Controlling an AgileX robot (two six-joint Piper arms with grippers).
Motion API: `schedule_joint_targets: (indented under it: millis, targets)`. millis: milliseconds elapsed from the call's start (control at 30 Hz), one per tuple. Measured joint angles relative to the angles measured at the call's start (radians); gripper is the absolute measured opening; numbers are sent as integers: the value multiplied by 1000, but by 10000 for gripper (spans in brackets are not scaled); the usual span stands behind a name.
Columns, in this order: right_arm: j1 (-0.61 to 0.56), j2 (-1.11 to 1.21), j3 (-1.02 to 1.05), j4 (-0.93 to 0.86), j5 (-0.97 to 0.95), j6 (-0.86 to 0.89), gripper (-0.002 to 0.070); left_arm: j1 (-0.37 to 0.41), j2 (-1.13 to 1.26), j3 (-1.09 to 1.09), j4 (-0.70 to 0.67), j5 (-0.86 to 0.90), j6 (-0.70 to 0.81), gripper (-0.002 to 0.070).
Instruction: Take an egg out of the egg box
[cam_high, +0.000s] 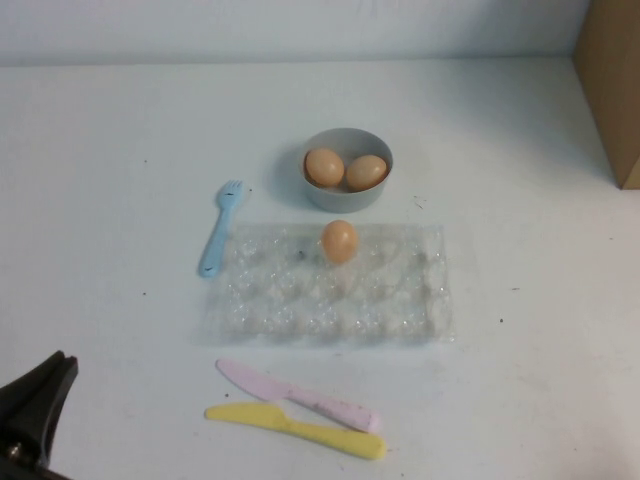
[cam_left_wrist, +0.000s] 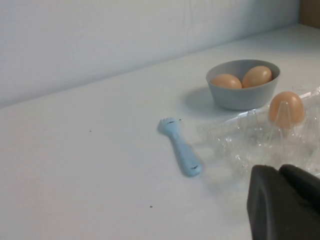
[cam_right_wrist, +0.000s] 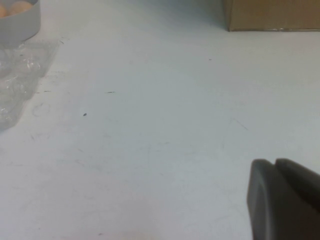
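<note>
High view looks steeply down; both low wrist views graze the table, sharing the grey bowl (cam_high: 347, 168).

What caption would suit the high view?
One egg left in the egg box, two in the grey bowl; left pincer moves at the near left corner.

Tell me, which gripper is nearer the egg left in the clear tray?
Left. The left gripper is at the table's near-left corner; the right gripper is outside the high view, beyond the egg box from the egg.

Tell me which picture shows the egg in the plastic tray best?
The left wrist view: the egg looks big, sitting in the egg box. The high view shows it smaller; the right wrist view misses it.
</note>
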Motion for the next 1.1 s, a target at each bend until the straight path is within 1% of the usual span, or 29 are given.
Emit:
schedule_joint_targets:
  millis: [133,267,400,633,933,1033,1100]
  targets:
    - [0,0,0,0,0,0,-17,0,-64,52,-5,11,-3,-2]
    - [0,0,0,0,0,0,-17,0,-101,67,-39,59,-3,-2]
    - [0,0,0,0,0,0,-17,0,-113,67,-52,114,-3,-2]
    - [0,0,0,0,0,0,-17,0,-119,68,-53,161,-5,-3]
    - [0,0,0,0,0,0,-17,2,-119,69,-53,172,-5,-3]
    - [0,0,0,0,0,0,-17,23,-119,69,-53,174,-5,-3]
    - [0,0,0,0,0,0,-17,52,-119,69,-50,174,-5,-3]
